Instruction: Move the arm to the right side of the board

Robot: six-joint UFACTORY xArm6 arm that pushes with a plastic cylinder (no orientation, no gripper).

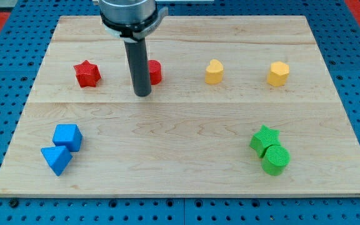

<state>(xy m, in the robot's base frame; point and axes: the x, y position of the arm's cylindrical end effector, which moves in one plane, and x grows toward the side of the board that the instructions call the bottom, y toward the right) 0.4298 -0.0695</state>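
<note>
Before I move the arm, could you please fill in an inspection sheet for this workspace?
Surface: wooden board, flat, undamaged.
Job's things: my tip left of centre, just left of a partly hidden red block.
Clutter: red star; yellow heart; yellow hexagon; blue cube touching blue triangle; green star touching green cylinder.
Grippers: one, rod-shaped.
Cables: nothing seen.
Surroundings: blue gridded table.

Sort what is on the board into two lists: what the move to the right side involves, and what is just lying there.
Involved:
my tip
board

Lying about:
red star
red block, partly behind the rod
yellow heart
yellow hexagon
blue cube
blue triangle
green star
green cylinder
</note>
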